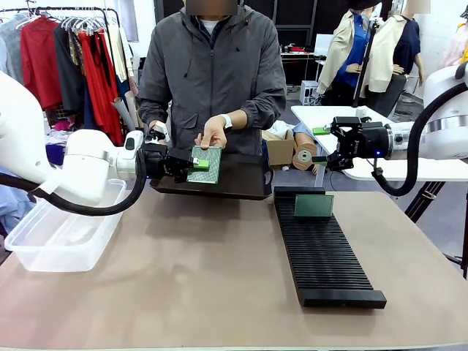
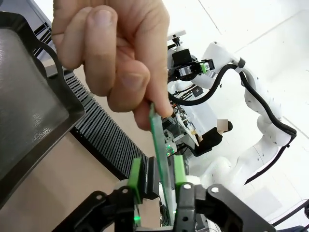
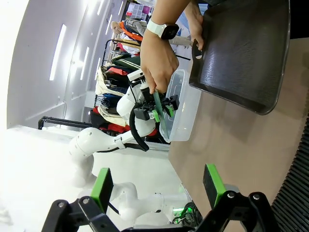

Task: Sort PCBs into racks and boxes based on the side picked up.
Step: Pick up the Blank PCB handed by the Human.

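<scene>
A person's hand (image 1: 213, 135) holds a green PCB (image 1: 206, 165) over the dark tray's middle. My left gripper (image 1: 196, 165) has come in from the left, and its jaws straddle the board's edge. In the left wrist view the PCB (image 2: 159, 145) stands edge-on between the green pads (image 2: 135, 180) of the left gripper (image 2: 157, 174). One pad is close against it and a gap remains on the other side, while the hand (image 2: 111, 53) still pinches the top. Another PCB (image 1: 314, 205) stands in the black rack (image 1: 325, 252). My right gripper (image 1: 322, 146) hovers open at the right, also seen as the right gripper (image 3: 157, 186), holding nothing.
The clear box (image 1: 62, 227) sits at the table's left under my left arm. A dark shallow tray (image 1: 234, 179) lies at the far edge in front of the person. A white side table (image 1: 409, 168) stands behind the right arm.
</scene>
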Tool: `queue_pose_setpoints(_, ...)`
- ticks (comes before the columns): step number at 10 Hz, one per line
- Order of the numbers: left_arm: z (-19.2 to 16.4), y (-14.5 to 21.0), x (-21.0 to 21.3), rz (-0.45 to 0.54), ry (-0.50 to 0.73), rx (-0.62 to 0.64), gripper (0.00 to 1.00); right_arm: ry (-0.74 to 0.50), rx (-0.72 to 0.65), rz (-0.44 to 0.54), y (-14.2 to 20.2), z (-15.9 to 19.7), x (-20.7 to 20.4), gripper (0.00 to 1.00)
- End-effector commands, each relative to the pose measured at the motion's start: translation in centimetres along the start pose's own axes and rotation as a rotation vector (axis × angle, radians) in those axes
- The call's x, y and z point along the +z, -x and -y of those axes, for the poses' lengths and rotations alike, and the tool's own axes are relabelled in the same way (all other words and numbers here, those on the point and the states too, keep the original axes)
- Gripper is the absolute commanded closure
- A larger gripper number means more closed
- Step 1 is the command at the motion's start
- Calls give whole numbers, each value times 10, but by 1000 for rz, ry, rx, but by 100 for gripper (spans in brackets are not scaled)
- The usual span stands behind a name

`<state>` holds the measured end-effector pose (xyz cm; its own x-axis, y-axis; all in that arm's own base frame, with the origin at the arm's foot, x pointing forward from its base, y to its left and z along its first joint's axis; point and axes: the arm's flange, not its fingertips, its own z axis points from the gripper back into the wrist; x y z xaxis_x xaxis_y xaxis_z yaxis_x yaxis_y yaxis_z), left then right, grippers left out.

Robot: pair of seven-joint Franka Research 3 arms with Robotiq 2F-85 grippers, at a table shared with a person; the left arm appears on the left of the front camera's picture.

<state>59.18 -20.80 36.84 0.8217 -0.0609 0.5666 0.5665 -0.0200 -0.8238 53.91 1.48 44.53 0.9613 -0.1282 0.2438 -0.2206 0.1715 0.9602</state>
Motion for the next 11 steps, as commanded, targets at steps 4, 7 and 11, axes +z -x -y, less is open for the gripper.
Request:
queue_pose_setpoints(4, 10, -6, 1, 27, 34, -30, 100, 0, -1, 2, 0, -2, 0, 0)
queue_pose_setpoints(7, 9, -5, 0, 4, 51, -4, 100, 0, -1, 2, 0, -2, 0, 0)
queue_pose_setpoints(11, 7, -3, -1, -3, 21, -9, 100, 0, -1, 2, 0, -2, 0, 0)
